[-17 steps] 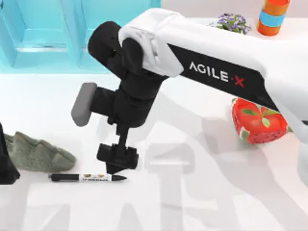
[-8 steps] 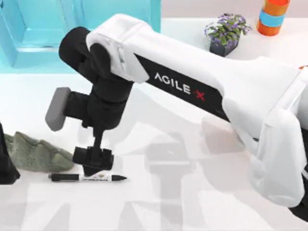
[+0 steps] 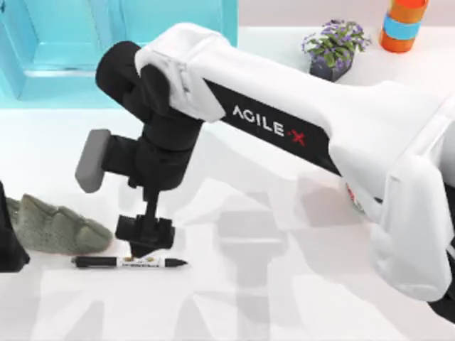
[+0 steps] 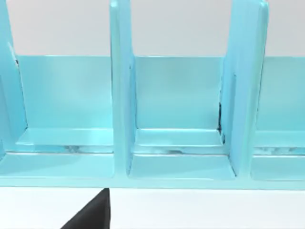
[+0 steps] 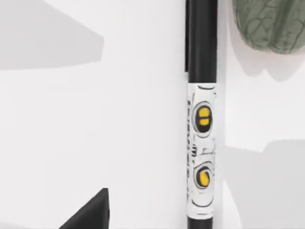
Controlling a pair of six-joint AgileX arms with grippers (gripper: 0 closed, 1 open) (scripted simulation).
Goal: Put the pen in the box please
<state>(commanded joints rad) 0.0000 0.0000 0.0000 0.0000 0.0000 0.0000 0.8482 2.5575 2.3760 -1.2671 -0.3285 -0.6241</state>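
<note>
The pen [image 3: 128,262] lies flat near the table's front left, black at both ends with a white printed barrel. In the right wrist view the pen [image 5: 202,143] runs lengthwise close below the camera. My right gripper [image 3: 144,247] hangs pointing down just behind the pen's middle, right arm stretched across from the right. The turquoise box [image 3: 64,50] stands at the back left. In the left wrist view the box [image 4: 181,119] shows its open compartments. My left arm [image 3: 8,245] stays parked at the left edge.
A grey-green rock-like lump [image 3: 53,227] rests just left of and behind the pen; the lump [image 5: 271,24] lies near its black end. A potted purple plant [image 3: 334,46] and an orange-and-blue can [image 3: 404,25] stand at the back right.
My right arm swung left, carrying the gripper from over the pen's right tip to above its middle. The pen has not moved.
</note>
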